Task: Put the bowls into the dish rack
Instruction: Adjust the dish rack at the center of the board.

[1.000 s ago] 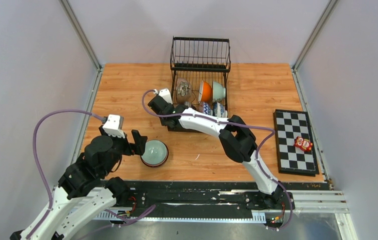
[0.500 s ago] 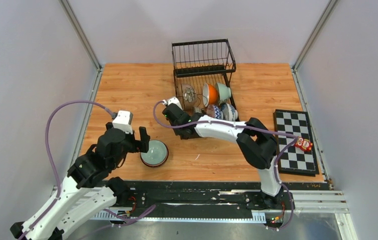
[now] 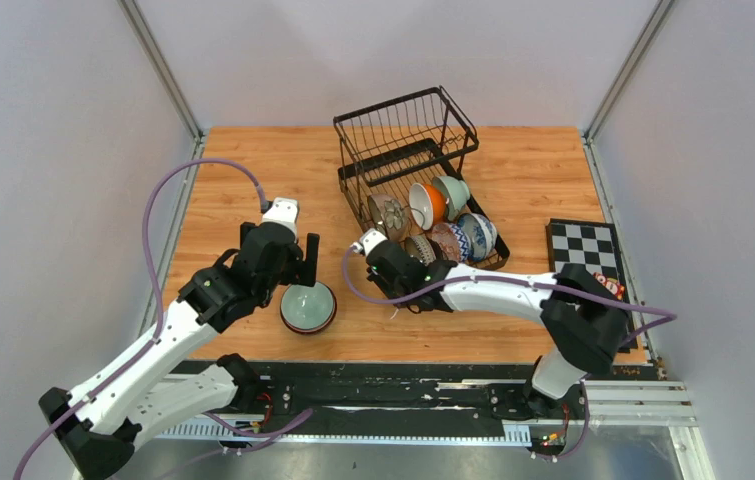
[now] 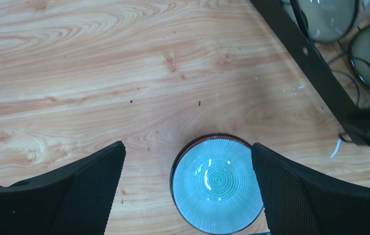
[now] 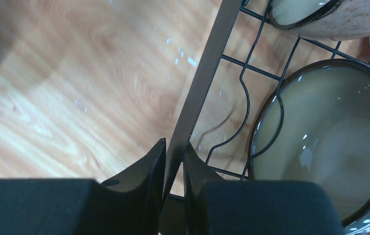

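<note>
Right gripper (image 5: 174,152): its two black fingers are pinched almost together on the flat black frame bar at the near left edge of the black metal wire dish rack (image 3: 408,125). The rack sits askew on the light wooden table (image 3: 253,170), turned at an angle to the table's edges. Several small ceramic bowls stand on edge in its slotted base. They include an orange bowl with a white inside (image 3: 423,205), a pale green bowl (image 3: 450,190) next to it, a blue-and-white patterned bowl (image 3: 480,235) and a white bowl with red pattern (image 3: 446,240). In the right wrist view, a dark-rimmed bowl with an olive-glazed inside (image 5: 320,142) lies just past the gripped bar.

Left gripper (image 4: 187,148): its jaws are spread wide and it holds nothing. It hovers above a pale celadon green ribbed bowl with a dark rim (image 4: 217,183). This bowl sits upright on the table, apart from the rack, toward the near left.

A black-and-white checkered board (image 3: 583,250) lies flat at the table's right side, partly hidden by the right arm.
</note>
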